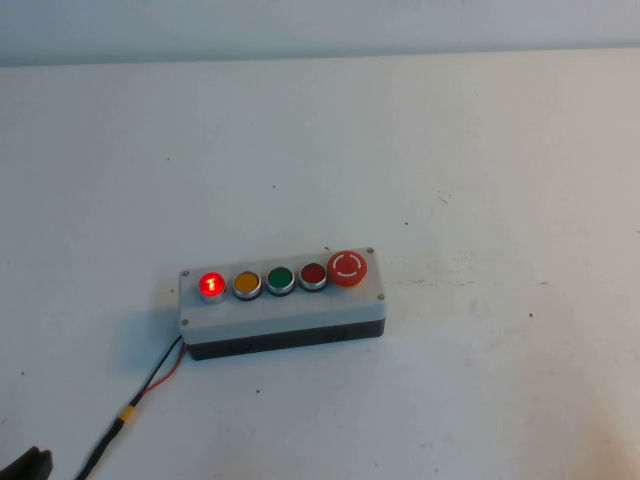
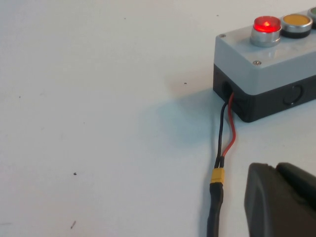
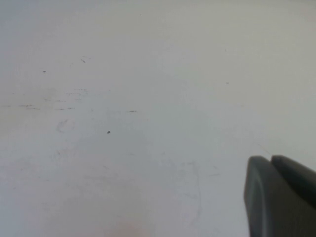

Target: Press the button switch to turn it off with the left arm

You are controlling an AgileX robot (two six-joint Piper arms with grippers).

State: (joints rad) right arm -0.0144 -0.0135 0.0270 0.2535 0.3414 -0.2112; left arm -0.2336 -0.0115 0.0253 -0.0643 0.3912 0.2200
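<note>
Resting on the white tabletop (image 1: 480, 150): one grey box (image 1: 283, 308) with a black base, carrying five buttons in a row.

Item 1, button switch (image 1: 212, 284): small, round, bright red, silver-ringed and lit, at the end of the row nearest the left end effector. Also seen in the left wrist view (image 2: 266, 27), glowing at the box corner.

Item 2, yellow button (image 1: 246, 283): next along, silver-ringed.

Item 3, green button (image 1: 280, 279): middle of the row.

Item 4, dark red button (image 1: 313, 274): unlit, beside the green one.

Item 5, mushroom stop button (image 1: 348, 267): large, red, at the end of the row farthest from the left end effector.

Item 6, wires (image 2: 226, 126): one red and one black, leaving the box end below the button switch, joining a yellow connector (image 2: 217, 176) and a black cable (image 1: 105, 445) that runs back toward the left end effector.

Left end effector (image 1: 25, 467): a dark tip at the near left corner of the high view, well apart from the box, with the button switch ahead of it and to its right. It is clenched.

Right end effector (image 3: 281, 197): over bare tabletop, nothing near it. Clenched.
</note>
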